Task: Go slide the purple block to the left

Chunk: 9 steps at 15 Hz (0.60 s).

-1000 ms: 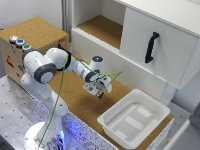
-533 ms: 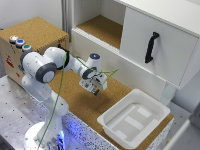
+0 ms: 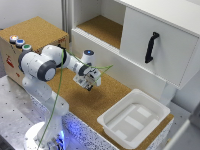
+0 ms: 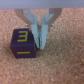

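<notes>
The purple block (image 4: pixel 22 43) is a small dark cube with a yellow "3" on its top, resting on the cork surface. In the wrist view my gripper (image 4: pixel 41 46) has its fingers (image 4: pixel 37 31) pressed together with nothing between them, right beside the block and touching its side. In the exterior view the gripper (image 3: pixel 88 83) is low over the cork counter in front of the cabinet. The block is hidden by the hand there.
A white tray (image 3: pixel 114 126) sits on the counter at the exterior view's right. A white cabinet with an open shelf (image 3: pixel 102 27) and a black door handle (image 3: pixel 151 47) stands behind. A cork box with three round buttons (image 3: pixel 20 43) is at the left.
The gripper has moved a little toward the exterior view's left along the counter, staying low over the cork.
</notes>
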Motion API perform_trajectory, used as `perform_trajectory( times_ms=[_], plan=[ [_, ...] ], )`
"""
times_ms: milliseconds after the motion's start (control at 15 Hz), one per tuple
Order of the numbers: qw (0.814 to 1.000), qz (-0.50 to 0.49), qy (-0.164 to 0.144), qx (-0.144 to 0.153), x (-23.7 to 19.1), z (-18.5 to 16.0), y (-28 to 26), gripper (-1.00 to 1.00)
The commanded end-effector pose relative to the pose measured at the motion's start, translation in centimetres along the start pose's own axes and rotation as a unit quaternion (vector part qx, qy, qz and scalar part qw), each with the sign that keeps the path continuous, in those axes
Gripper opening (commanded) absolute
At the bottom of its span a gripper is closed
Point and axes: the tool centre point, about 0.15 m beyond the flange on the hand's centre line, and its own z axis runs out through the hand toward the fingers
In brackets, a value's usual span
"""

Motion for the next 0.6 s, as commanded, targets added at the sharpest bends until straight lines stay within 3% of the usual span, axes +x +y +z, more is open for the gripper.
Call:
perform_trajectory(
  times_ms=[0,200,267,533],
  plan=[
    [0.999,0.033,0.015,-0.035,-1.4,-6.8,1.2,-1.00],
    [0.998,0.041,0.012,-0.040,-2.5,-9.3,0.0,-1.00],
    [0.998,0.047,0.016,-0.047,-2.7,-10.0,-0.3,1.00],
    [0.997,0.043,0.011,-0.063,-3.2,-11.1,-1.2,1.00]
  ],
)
